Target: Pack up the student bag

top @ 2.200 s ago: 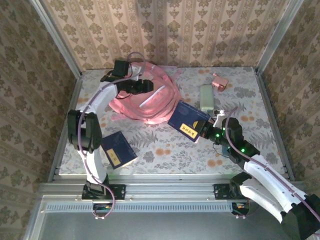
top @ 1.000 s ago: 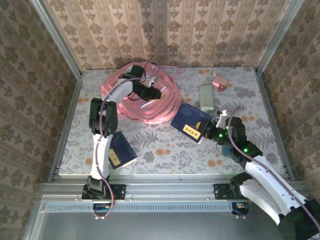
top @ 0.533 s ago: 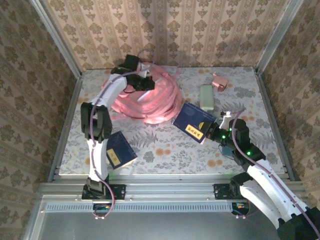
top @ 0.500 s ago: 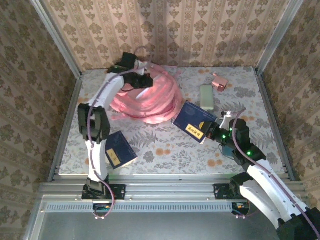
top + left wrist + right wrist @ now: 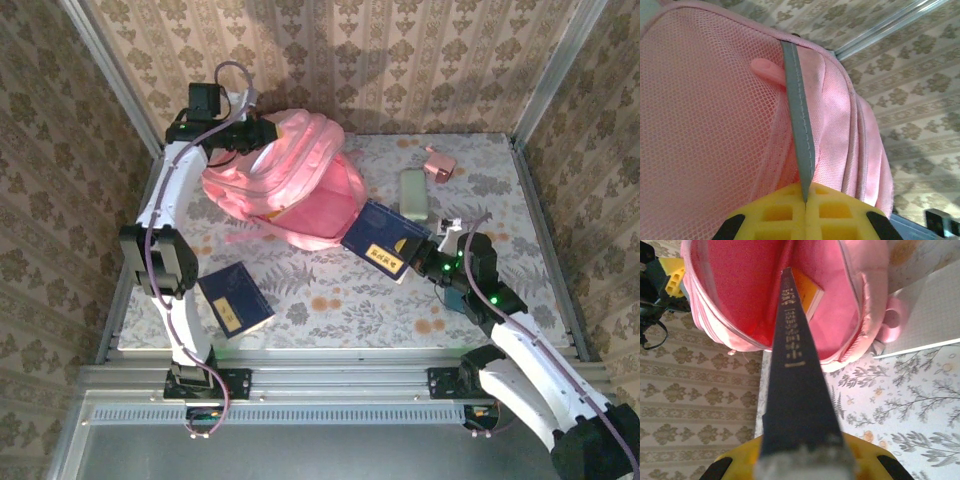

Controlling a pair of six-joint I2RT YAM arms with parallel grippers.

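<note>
The student bag (image 5: 285, 175), a large pink backpack, is held up at the back left of the table with its open mouth facing the right arm. My left gripper (image 5: 245, 130) is shut on a grey strip (image 5: 799, 125) along the bag's mesh top (image 5: 705, 125); its yellow fingers (image 5: 785, 212) pinch the strip. My right gripper (image 5: 425, 262) is shut on a dark blue book (image 5: 385, 240), whose far edge touches the mouth. In the right wrist view the book's spine (image 5: 792, 370) points into the bag's red inside (image 5: 840, 305), where an orange-edged item (image 5: 809, 292) lies.
A second dark blue book (image 5: 237, 298) lies flat near the front left of the table, beside the left arm. A pale oblong case (image 5: 413, 193) and a small pink box (image 5: 438, 162) sit at the back right. Patterned walls close in the back and sides.
My left gripper has shut on the bag's top and lifted it up toward the back left, so the flattened bag now stands open. The right gripper has held the book beside the mouth.
</note>
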